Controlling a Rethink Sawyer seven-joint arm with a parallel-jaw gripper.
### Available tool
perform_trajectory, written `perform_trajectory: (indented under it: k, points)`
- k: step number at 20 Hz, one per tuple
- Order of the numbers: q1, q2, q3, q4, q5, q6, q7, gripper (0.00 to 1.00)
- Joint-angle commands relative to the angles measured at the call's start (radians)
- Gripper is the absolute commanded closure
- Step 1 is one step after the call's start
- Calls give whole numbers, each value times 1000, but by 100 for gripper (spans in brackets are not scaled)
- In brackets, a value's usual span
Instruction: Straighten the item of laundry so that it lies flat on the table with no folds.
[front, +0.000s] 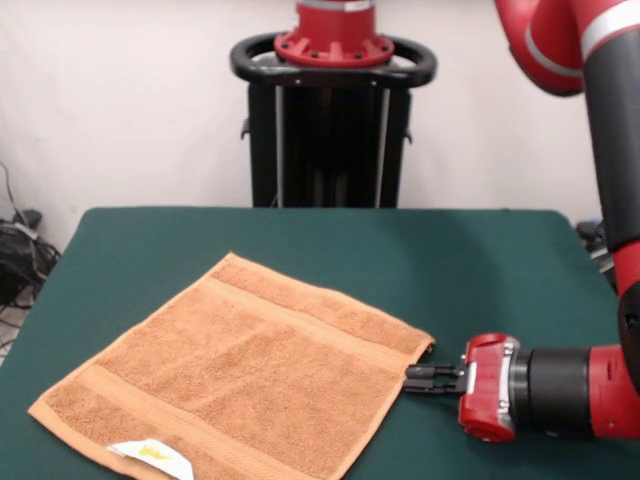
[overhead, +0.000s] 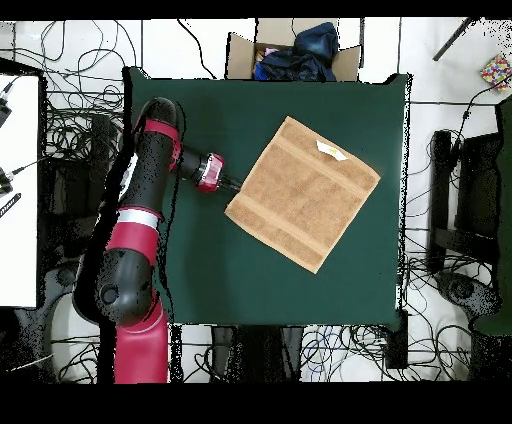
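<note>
The orange-tan towel (front: 240, 370) lies spread out on the dark green table (front: 450, 260), turned like a diamond, with no folds that I can see. Its woven bands run near two edges, and its white tag (front: 150, 455) sits at the near edge. My gripper (front: 412, 381) lies low and horizontal, just off the towel's right corner, pointing at it. In the overhead view the towel (overhead: 300, 192) lies right of the gripper (overhead: 236, 186), with the tag (overhead: 331, 151) at its upper edge. I cannot tell if the gripper touches the cloth.
The black pedestal (front: 333, 120) stands behind the table's far edge. In the overhead view a cardboard box (overhead: 290, 50) of dark clothes sits past the table's top edge. Cables cover the floor around the table (overhead: 250, 280).
</note>
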Motion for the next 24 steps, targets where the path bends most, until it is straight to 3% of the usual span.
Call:
perform_trajectory:
  k: [1, 14, 24]
  points:
    - [-17, 35, -10, -65, 134, 59, 150, 100]
    - [-19, 45, -17, -51, 150, 11, 184, 100]
    - [-43, 63, -6, -62, 208, 10, 146, 100]
